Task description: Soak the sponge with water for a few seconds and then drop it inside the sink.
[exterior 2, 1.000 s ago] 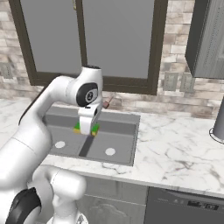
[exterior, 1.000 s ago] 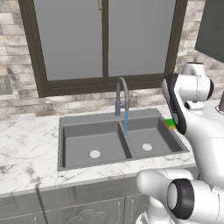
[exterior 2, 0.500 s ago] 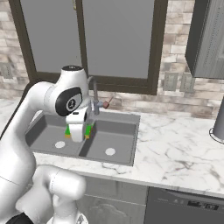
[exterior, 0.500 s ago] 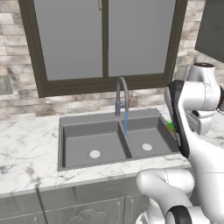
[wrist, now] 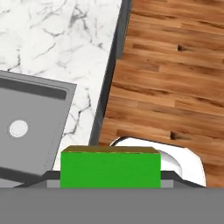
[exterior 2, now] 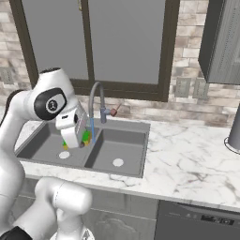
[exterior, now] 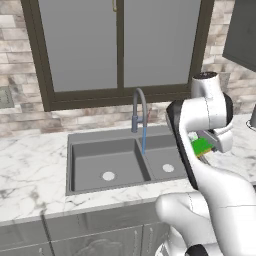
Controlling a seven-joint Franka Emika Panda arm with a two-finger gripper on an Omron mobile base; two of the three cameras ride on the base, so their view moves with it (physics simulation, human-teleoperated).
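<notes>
- Since a second ago, the arm has swung toward the robot's left, carrying the small green block sponge with a yellow layer back toward the robot.
- Held between the two dark fingertips of the white two-finger gripper, which are closed against its ends, the sponge hangs in the air above the sink.
- From the right base camera, the sponge sits just beside the thin translucent blue water stream; whether they touch cannot be told.
- That stream falls from the grey arched faucet to near the centre divider.
- Below lies the dark grey rectangular double-basin sink, with a round pale drain in each basin.
- Around the sink spreads a white marble counter.
- Behind it stands a dark-framed window in a pale brick wall.
</notes>
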